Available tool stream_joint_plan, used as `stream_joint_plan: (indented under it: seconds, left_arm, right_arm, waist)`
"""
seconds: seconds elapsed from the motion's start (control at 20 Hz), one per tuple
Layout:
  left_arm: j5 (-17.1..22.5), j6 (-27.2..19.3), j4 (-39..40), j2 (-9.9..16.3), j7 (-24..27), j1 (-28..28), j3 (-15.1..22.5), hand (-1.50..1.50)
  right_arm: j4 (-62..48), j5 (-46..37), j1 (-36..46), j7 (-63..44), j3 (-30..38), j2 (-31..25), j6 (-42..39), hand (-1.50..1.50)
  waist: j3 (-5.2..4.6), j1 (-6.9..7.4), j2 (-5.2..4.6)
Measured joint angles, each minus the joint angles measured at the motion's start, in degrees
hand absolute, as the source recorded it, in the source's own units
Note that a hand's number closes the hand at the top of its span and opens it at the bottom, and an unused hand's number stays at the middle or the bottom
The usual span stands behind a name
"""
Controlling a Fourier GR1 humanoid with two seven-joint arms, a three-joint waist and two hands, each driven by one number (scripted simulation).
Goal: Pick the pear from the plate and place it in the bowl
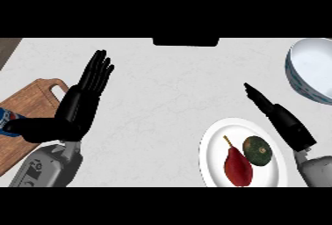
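Light was even and bright across the pale table — no single source could be picked out. Shadows were faint; a soft grey rim showed along the plate. The bowl carried a gentle sheen inside, without hard glare. The dark round fruit showed a small highlight — edges stayed crisp throughout.

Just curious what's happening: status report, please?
Left hand open, resting by the board. Right hand open, beside the plate, holding nothing. Pear on the plate beside a green fruit. Bowl unblocked.
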State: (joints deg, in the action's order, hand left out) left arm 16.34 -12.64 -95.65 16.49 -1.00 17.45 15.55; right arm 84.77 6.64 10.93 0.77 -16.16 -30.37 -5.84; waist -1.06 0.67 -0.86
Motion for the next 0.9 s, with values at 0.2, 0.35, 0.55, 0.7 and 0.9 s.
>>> stream_joint_plan:
  seconds: [0.2,0.35,0.55,0.7,0.9]
  left_arm:
    - [-1.43,-0.96,2.14,3.48,-0.55,-2.96,-3.6,0.0]
    - [-3.04,-2.42,4.7,7.12,-1.82,-5.52,-6.58,0.0]
    - [-3.74,-3.88,7.09,9.7,-2.96,-9.08,-9.36,0.0]
    - [-3.61,-4.05,6.98,11.06,-3.4,-11.39,-10.98,0.0]
    - [-3.78,-3.87,6.47,11.43,-3.97,-12.66,-11.61,0.0]
  right_arm:
    - [6.05,1.71,0.83,2.0,3.12,-0.63,-0.12,1.5]
    - [9.93,-0.33,2.51,2.5,5.95,-5.06,-0.05,-1.5]
    - [10.12,-8.57,-3.94,-4.04,8.81,-10.06,7.37,-1.5]
    - [18.11,-12.93,-13.21,-5.42,8.55,-8.91,13.87,-1.5]
    - [31.16,-18.71,-27.17,-6.23,7.55,-9.26,18.5,-1.5]
  waist:
    - [0.69,-0.49,0.81]
    - [0.41,-1.04,1.48]
    - [0.59,-3.66,1.92]
    - [0.77,-4.52,2.12]
    - [0.89,-4.32,1.86]
